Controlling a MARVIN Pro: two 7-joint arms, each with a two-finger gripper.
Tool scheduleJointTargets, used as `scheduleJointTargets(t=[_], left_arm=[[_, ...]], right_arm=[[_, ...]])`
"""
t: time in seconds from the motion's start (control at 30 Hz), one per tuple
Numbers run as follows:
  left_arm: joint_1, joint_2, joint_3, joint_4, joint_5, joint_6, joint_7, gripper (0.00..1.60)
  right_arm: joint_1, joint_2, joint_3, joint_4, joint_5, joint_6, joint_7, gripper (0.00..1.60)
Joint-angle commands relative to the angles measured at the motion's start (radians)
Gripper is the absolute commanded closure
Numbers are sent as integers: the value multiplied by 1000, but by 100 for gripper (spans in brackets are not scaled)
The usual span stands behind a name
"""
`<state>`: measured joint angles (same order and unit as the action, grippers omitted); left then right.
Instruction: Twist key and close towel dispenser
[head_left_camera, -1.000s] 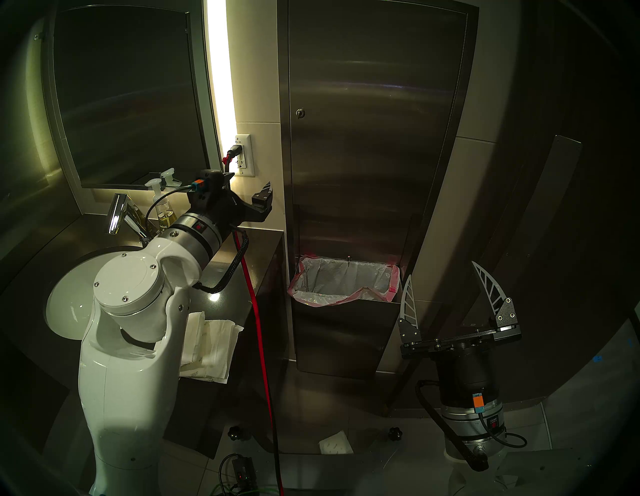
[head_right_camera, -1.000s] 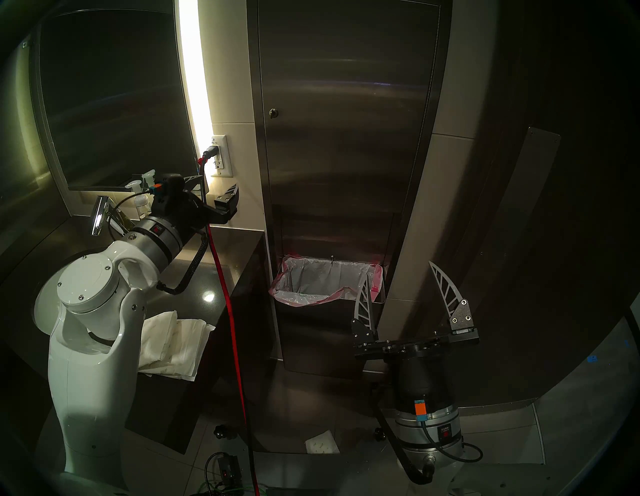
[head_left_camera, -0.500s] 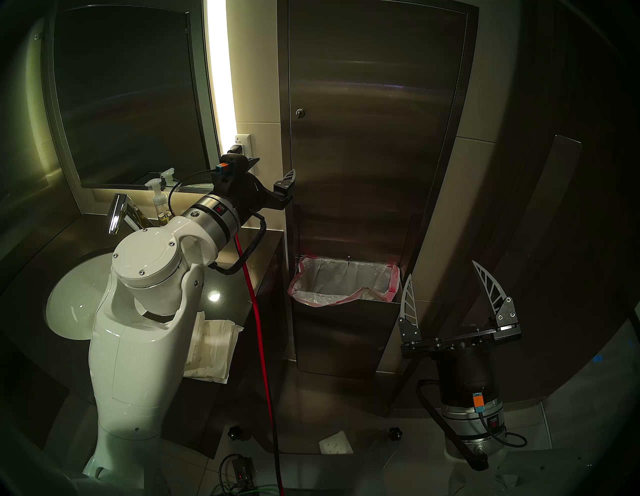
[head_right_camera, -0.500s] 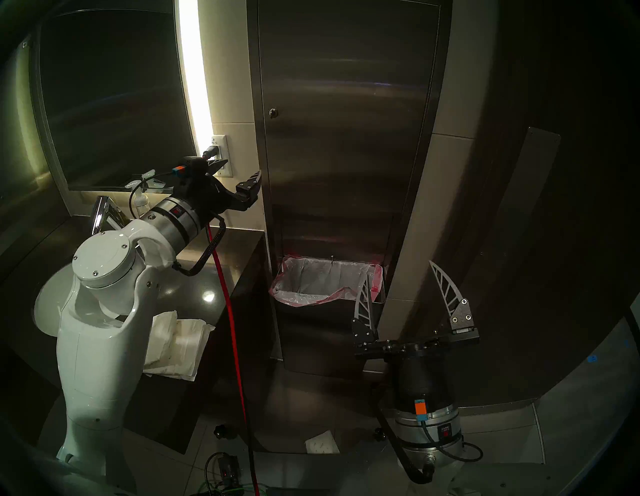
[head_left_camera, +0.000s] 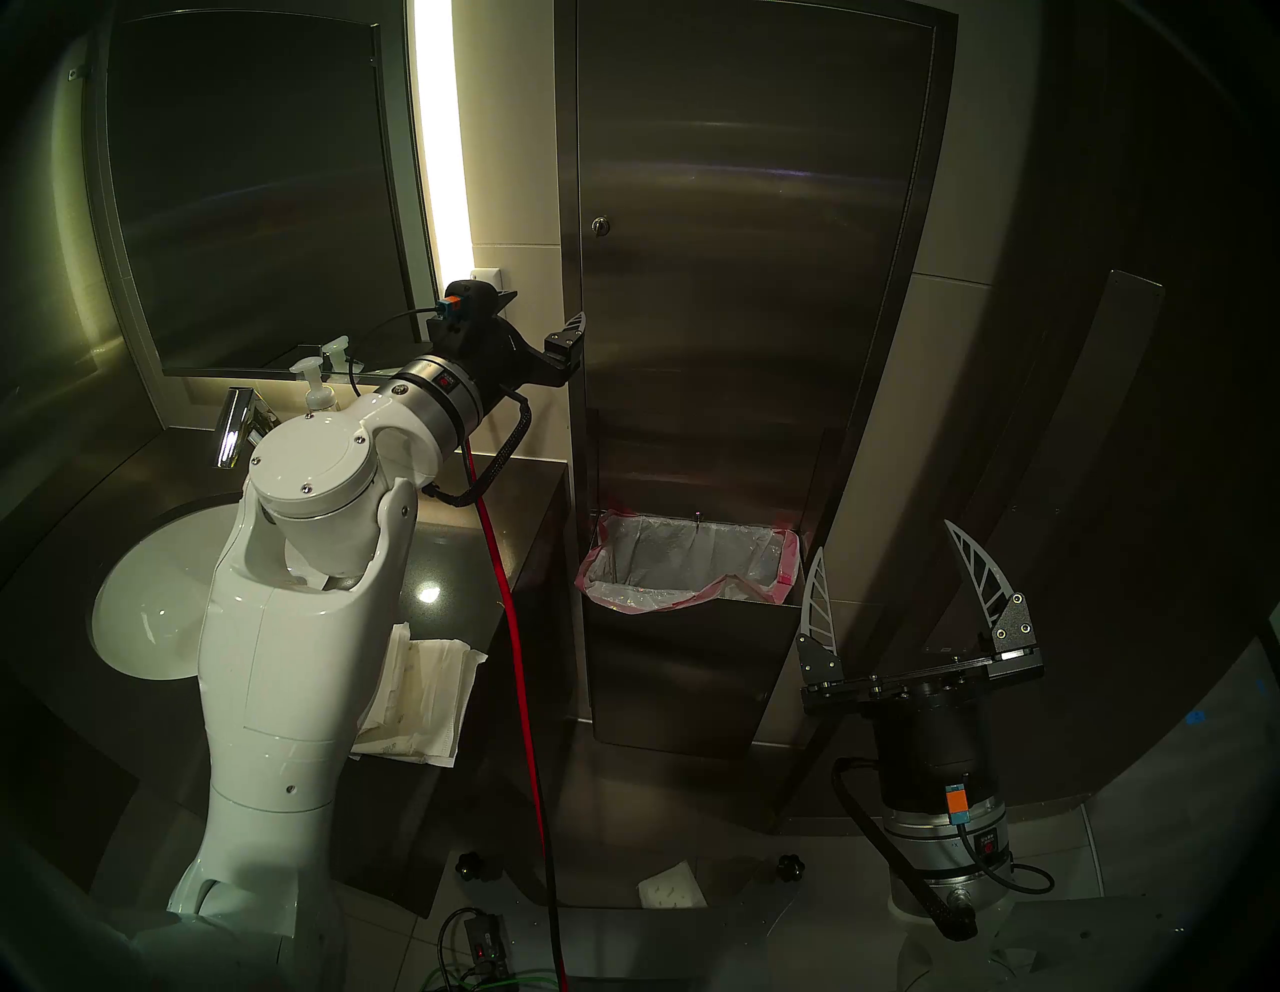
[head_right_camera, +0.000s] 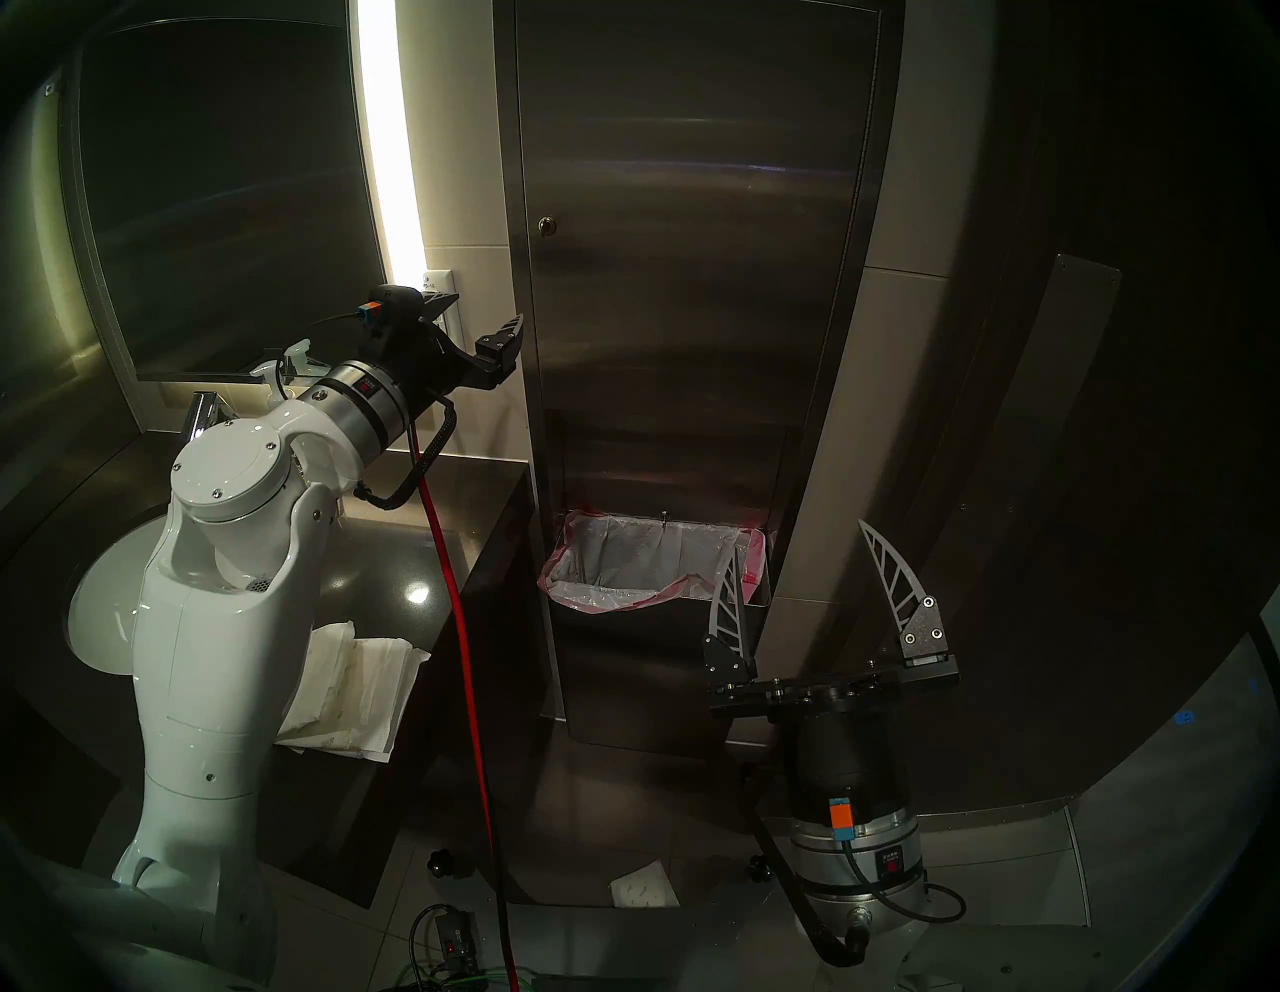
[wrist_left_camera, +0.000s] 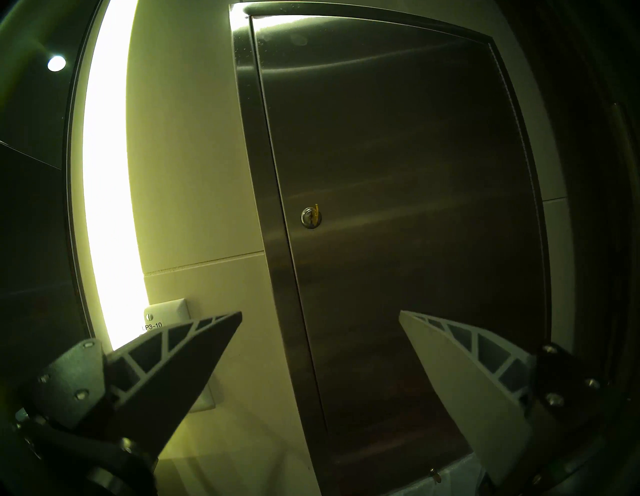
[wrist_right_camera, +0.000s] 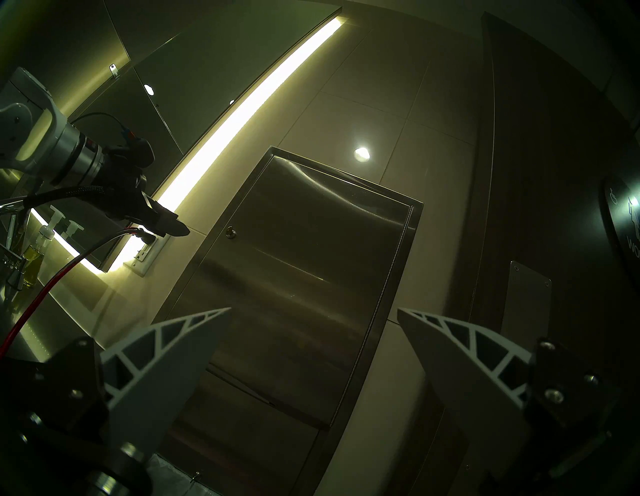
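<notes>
So the dispenser (head_left_camera: 748, 277) is sitting flush in the wall, door looking shut all the way round from what the head views are showing. The lock (wrist_left_camera: 311, 218) is sitting near the door's left edge, about mid-height of the upper panel, and the key (wrist_left_camera: 316, 211) is poking out of it, brass bit pointing upward in the left wrist view.

Left gripper (wrist_left_camera: 320, 317) is hanging in the air below the lock, jaws spread wide, gripping nothing. It's straddling the door's left edge: one finger is sitting in front of the outlet (wrist_left_camera: 166, 311) on the tile, the other in front of the steel door. Not touching the key, clearly apart from it.

Right gripper (head_left_camera: 893, 561) is parked low on the right, fingers pointing up, also wide apart and empty, just beside the bin (head_left_camera: 686, 564) with its pink-edged liner.

Loose towels (head_left_camera: 422, 693) are lying on the counter (head_left_camera: 485, 499) next to the sink (head_left_camera: 145, 623), and a red cable (head_left_camera: 516, 665) is running down from the outlet.
</notes>
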<state>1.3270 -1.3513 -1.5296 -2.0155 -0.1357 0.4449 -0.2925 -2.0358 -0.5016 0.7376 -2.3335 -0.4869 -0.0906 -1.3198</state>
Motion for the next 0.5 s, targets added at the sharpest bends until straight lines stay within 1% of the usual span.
scheduleJointTargets(t=[0.0, 0.03, 0.17, 0.2, 0.3, 0.37, 0.4, 0.43, 0.47], left_arm=[[-98, -43, 19, 15, -1, -12, 10, 0], [-127, -54, 28, 32, 2, -8, 11, 0], [-156, -66, 41, 47, 5, -6, 14, 0], [-182, -75, 49, 64, 7, -2, 15, 0], [-180, -86, 51, 66, 11, -6, 19, 0], [-214, -90, 59, 93, 13, 1, 17, 0], [-246, -90, 66, 119, 16, 9, 14, 0], [-225, -98, 62, 109, 20, 2, 15, 0], [-243, -99, 65, 125, 22, 6, 13, 0]], right_arm=[[2, 0, 0, -9, -6, -2, -2, 0], [2, 0, 0, -9, -6, -2, -2, 0], [2, 0, 0, -9, -6, -2, -2, 0], [2, 0, 0, -9, -6, -2, -2, 0], [2, 0, -1, -9, -6, -2, -2, 0], [3, 0, -1, -10, -6, -2, -2, 0], [3, 0, -1, -10, -7, -2, -3, 0], [3, 0, -1, -10, -7, -2, -3, 0], [3, 0, -1, -10, -7, -2, -3, 0]])
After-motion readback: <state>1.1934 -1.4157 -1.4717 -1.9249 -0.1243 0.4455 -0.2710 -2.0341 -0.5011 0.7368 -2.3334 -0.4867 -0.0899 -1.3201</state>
